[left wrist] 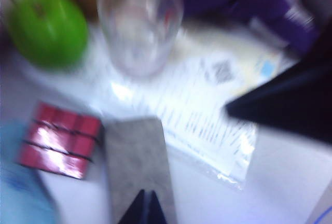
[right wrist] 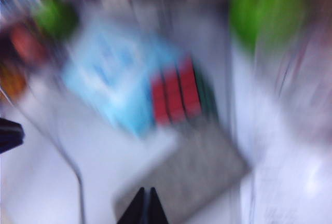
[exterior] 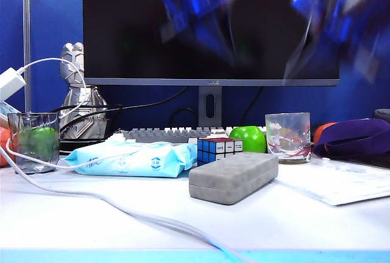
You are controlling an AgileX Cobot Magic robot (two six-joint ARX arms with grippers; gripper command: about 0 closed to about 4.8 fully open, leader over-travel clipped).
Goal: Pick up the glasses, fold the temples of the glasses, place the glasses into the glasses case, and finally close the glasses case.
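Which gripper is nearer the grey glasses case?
Left, probably: the left gripper hangs shut almost straight above the glasses case; the right gripper, also shut and high, sits off to its right.

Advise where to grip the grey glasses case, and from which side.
Take the closed glasses case across its narrow width near mid-length, coming from above: it lies flat, long and low, with the Rubik's cube close behind one end. Its top is free. Left gripper and right gripper both look shut above it, so one must open first.
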